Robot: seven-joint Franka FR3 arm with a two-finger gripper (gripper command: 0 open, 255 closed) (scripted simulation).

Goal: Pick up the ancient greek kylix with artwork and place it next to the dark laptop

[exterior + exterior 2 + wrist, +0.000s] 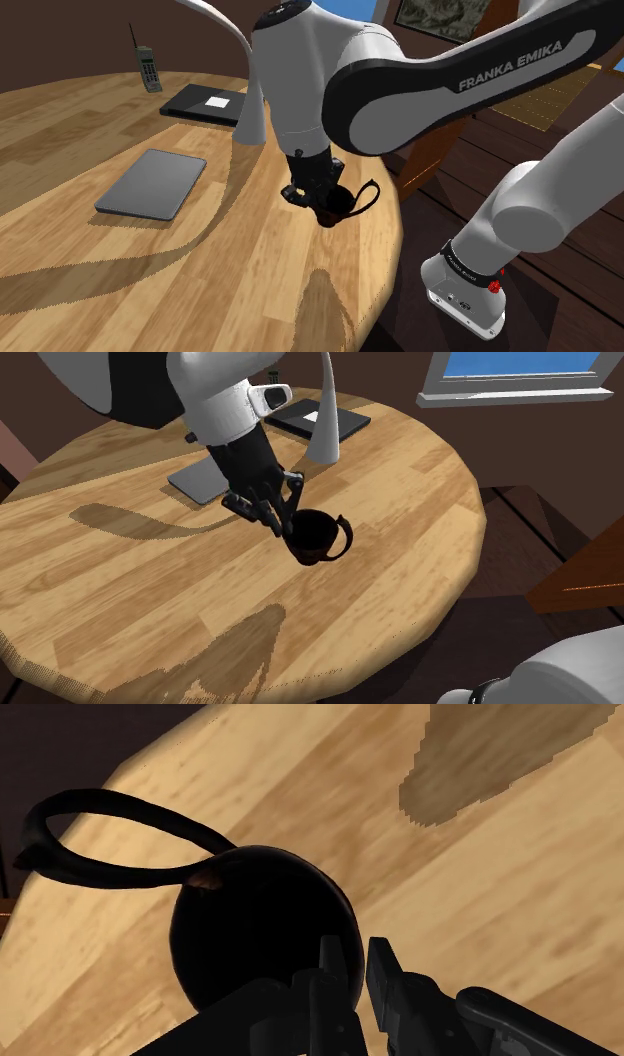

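The kylix (338, 203) is a black cup with thin loop handles, near the round wooden table's edge at the shoulder view's right. My gripper (308, 192) comes down on it from the left, shut on its rim. In the second exterior view the kylix (317, 538) hangs tilted from the gripper (286, 522), and I cannot tell whether its foot touches the wood. The wrist view has the fingers (385, 979) pinching the kylix (250, 924), one handle looping outward. The dark laptop (205, 103) lies closed at the table's far side, also visible in the other exterior view (340, 422).
A grey closed laptop (152, 183) lies left of the gripper in the shoulder view. A white cone-shaped object (252, 120) stands beside the dark laptop. An old handset phone (148, 68) stands at the far edge. The table edge (395, 250) drops off close behind the kylix.
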